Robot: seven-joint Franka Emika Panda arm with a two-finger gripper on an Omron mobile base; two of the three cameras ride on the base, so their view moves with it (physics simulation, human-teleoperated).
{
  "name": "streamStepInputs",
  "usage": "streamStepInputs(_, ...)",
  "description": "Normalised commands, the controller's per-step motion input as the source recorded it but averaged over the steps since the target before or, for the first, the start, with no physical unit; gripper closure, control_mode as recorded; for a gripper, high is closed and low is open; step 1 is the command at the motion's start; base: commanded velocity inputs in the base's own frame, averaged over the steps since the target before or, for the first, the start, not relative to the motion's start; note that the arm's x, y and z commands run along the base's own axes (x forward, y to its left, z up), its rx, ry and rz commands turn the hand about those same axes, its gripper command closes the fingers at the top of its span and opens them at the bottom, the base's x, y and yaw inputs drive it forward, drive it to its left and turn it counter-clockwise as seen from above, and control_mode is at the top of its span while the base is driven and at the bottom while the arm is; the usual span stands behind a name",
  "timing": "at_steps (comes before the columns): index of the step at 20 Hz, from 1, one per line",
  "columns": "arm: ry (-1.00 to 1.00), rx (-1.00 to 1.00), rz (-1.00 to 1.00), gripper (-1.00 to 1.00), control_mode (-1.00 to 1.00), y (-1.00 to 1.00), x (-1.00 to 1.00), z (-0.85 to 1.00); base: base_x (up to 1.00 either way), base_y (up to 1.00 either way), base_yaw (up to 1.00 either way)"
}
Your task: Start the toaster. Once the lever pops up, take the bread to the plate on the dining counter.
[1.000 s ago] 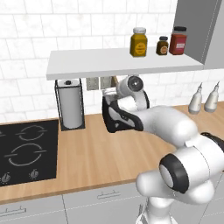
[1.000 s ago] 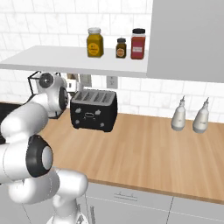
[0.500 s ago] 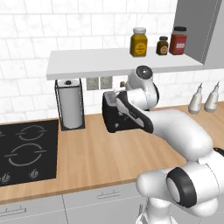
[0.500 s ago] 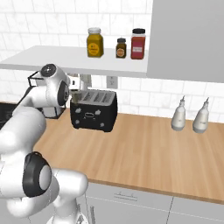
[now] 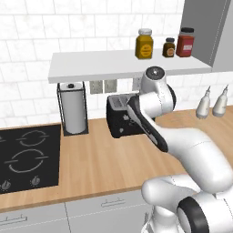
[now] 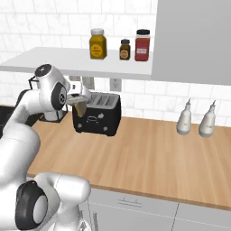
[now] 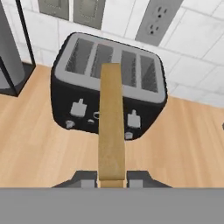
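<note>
bread (image 7: 110, 127) lifted clear of toaster (image 7: 109, 94)

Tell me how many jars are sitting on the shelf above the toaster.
3, in a row on the white shelf: a yellow jar on the left, a small dark jar in the middle, a red jar on the right. None look hidden.

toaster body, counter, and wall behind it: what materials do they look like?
Toaster: matte black body, probably plastic or painted metal, with a grey, metal-looking slotted top. Counter: light wood, faint grain, satin. Wall: glossy white tiles with grey grout lines.
</note>
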Motion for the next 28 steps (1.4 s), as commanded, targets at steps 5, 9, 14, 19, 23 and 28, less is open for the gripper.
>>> streamStepInputs(5,0.21,0.0,-0.01,1.0,-1.0,-0.61,-0.58,-0.05,0.0,0.0,0.0)
streamStepInputs(9,0.3,0.0,-0.01,1.0,-1.0,-0.13,-0.48,-0.04,0.0,0.0,0.0)
streamStepInputs(14,0.16,0.01,-0.03,1.0,-1.0,0.0,-0.55,-0.04,0.0,0.0,0.0)
streamStepInputs(19,0.02,0.04,0.0,1.0,-1.0,0.0,-0.56,0.0,0.0,0.0,0.0)
streamStepInputs(23,0.0,0.12,0.0,1.0,-1.0,-0.03,-0.45,-0.28,0.0,0.0,0.0)
streamStepInputs(28,0.0,0.04,0.0,1.0,-1.0,0.0,-0.32,-0.06,0.0,0.0,0.0)
